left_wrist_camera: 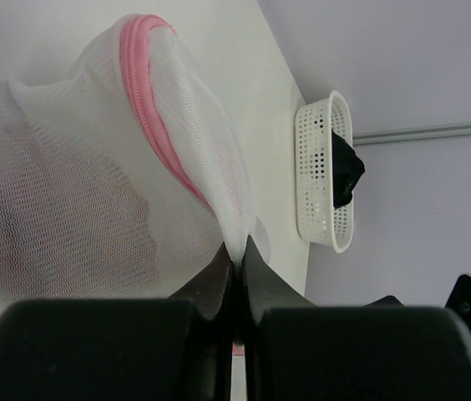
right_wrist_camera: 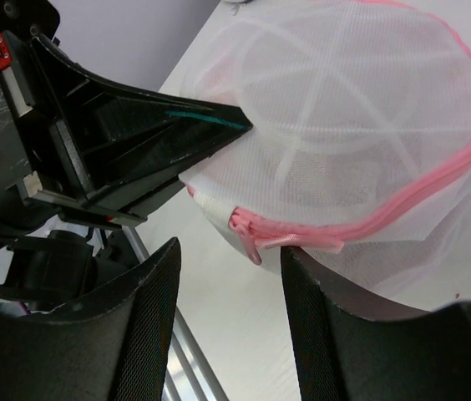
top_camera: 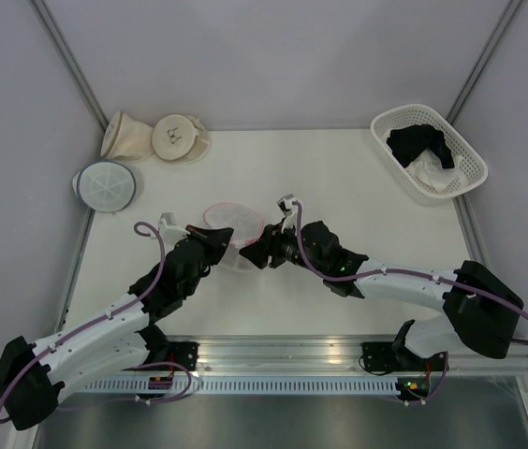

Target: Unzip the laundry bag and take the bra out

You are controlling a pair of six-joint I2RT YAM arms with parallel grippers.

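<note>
Where the laundry bag (top_camera: 234, 223) sits: middle of the top view, held up above the pale table (top_camera: 339, 187), between my two grippers. It is a round dome of fine white mesh with a pink rim.
Left gripper (left_wrist_camera: 237, 255): fingers pressed flat together at the bottom centre of its wrist view, pinching a thin fold of the bag's mesh between the tips; the netting rises from them in a taut, creased peak.
Right gripper (right_wrist_camera: 229, 280): jaws standing apart and holding nothing; matte black fingers (right_wrist_camera: 148, 326) with a fine woven texture, low in its wrist view.
Zipper (right_wrist_camera: 423, 184): raised pink tape curving down the right side of the dome, shut along the stretch I can see.
Zipper pull (right_wrist_camera: 246, 238): small pink loop at the tape's lower-left end, just above the gap between my right fingers; whether it touches either I cannot tell.
Mesh: honeycomb weave, translucent — white ribs (right_wrist_camera: 327, 83) fan out like spokes beneath it.
Pinkish shadow (left_wrist_camera: 68, 217): dull patch behind the netting, left of the left wrist view; what it is I cannot tell.
Basket (top_camera: 470, 164): white perforated plastic, upper right of the top view, holding a black garment (top_camera: 421, 143) and a white cloth (top_camera: 432, 173).
Other pouches: beige round pouches (top_camera: 178, 137) and a white pouch with a grey-blue rim (top_camera: 105, 184) — upper left of the top view.
</note>
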